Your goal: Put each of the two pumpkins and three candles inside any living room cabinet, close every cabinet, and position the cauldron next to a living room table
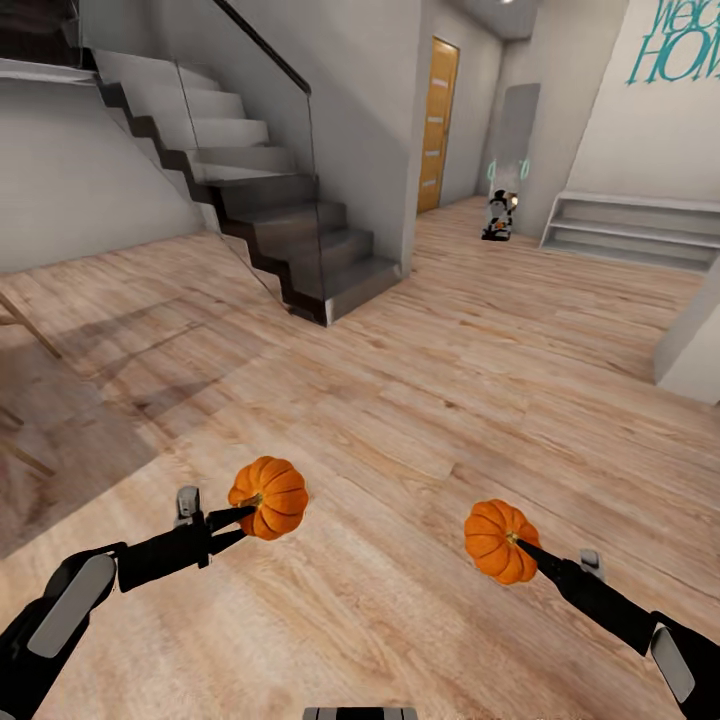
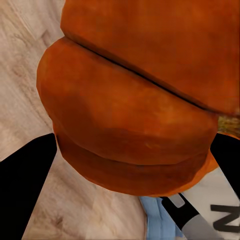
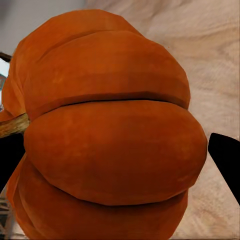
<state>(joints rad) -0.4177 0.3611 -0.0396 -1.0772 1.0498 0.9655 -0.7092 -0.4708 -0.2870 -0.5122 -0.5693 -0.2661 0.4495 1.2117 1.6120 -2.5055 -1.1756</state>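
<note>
The left tool (image 1: 240,525) grips one pumpkin (image 1: 269,497) between its black fingers (image 2: 22,185), holding it above the wooden floor (image 1: 420,400). The right tool (image 1: 522,548) is clamped on the second pumpkin (image 1: 499,541), also carried over the floor, well apart from the first. Ahead stand a dark staircase (image 1: 270,220) and an orange door (image 1: 437,125)

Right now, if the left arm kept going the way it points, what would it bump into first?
Nothing nearby: the left end effector, holding a pumpkin, points over bare floor. Far ahead stands a wall, though depth is unclear.
</note>
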